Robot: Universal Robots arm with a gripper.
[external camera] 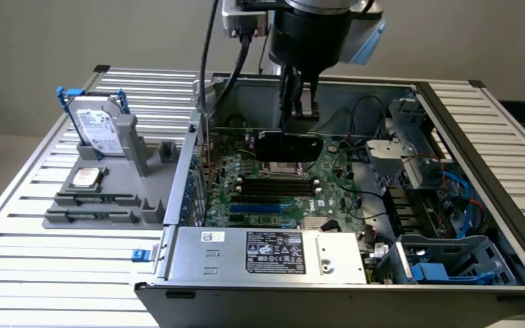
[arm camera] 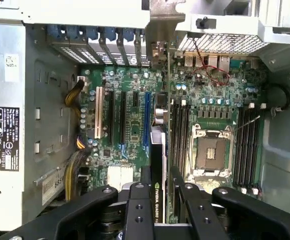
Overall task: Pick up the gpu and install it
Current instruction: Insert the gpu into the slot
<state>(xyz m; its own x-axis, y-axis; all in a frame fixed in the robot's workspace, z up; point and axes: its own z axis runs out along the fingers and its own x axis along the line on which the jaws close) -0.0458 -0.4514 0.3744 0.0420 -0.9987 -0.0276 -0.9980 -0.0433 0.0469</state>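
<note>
The tool [external camera: 301, 115] is clamped on the gpu [external camera: 286, 147], one finger on each face of the card. The gpu stands on edge inside the open computer case [external camera: 486, 147], over the motherboard [external camera: 272, 188]. In the wrist view the tool [arm camera: 157, 197] holds the gpu [arm camera: 157, 160] edge-on, between the blue expansion slot [arm camera: 146, 120] and the CPU socket [arm camera: 209, 152]. Contact with the board has not been made. The hard drive [external camera: 98, 126] sits in a grey fixture [external camera: 107, 201] on the table [external camera: 25, 273]
</note>
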